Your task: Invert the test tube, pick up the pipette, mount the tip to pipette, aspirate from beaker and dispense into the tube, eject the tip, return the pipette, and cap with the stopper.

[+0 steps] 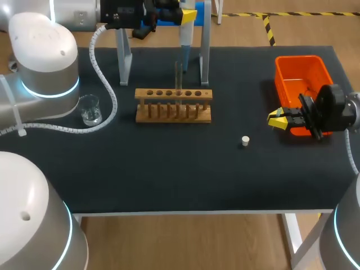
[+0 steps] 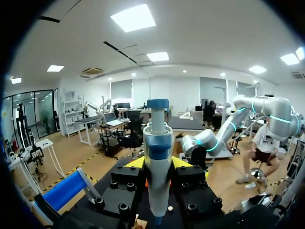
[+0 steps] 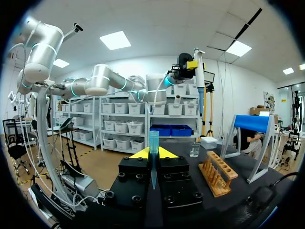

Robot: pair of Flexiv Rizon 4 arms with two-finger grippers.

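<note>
On the black tabletop (image 1: 169, 169) the rack (image 1: 174, 105) is sitting in the middle, with the test tube (image 1: 179, 76) standing upright in one of its holes. The beaker (image 1: 90, 109) is standing off to the rack's left, and the left arm's cable (image 1: 107, 84) is curling round its right side and front. The white stopper (image 1: 245, 140) is lying alone, between the rack and the orange bin (image 1: 301, 76) on the right. Behind the rack, the metal stand (image 1: 124, 62) is standing at the far edge.

Now the tools. The left tool (image 2: 157, 164) is hanging high over that stand, its fingers (image 2: 135, 163) clamping the pipette (image 2: 157, 138) from both sides, the pipette upright. The right tool (image 3: 153, 157) is hovering at the near end of the orange bin. Its yellow fingertips (image 3: 138, 153) are pinching a clear bluish pipette tip (image 3: 153, 143) – wide end sticking up above them, narrow end pointing down below them
</note>
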